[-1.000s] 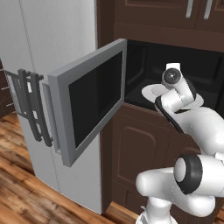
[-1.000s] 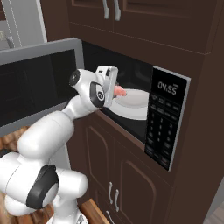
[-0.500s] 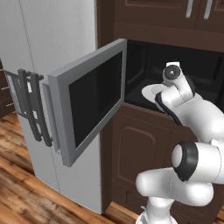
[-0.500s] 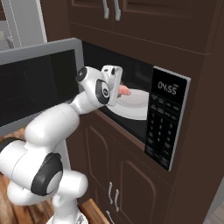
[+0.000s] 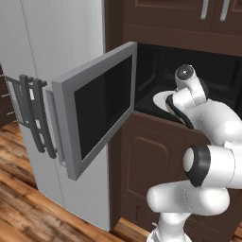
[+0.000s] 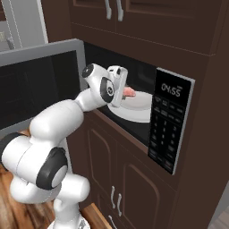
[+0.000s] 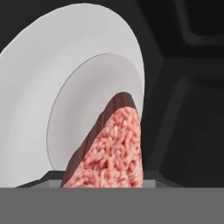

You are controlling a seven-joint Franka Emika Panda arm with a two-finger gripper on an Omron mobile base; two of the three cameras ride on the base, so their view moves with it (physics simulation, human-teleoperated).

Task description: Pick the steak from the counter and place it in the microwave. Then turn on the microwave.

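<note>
We've got the claw reaching into the open microwave, partly closed on the steak, which sticks out ahead of the tips, over the white plate

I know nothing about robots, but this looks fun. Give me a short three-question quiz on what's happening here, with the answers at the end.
1. True or false: the microwave door is closed.
2. What is the end effector carrying?
A. a white mug
B. the steak
C. a fork
3. Fill in: inside the microwave, behind the steak, waits a round white ____.

Key
1. False. The door hangs wide open.
2. B. The pinkish-red steak is gripped at the end effector, over the plate.
3. plate
</note>
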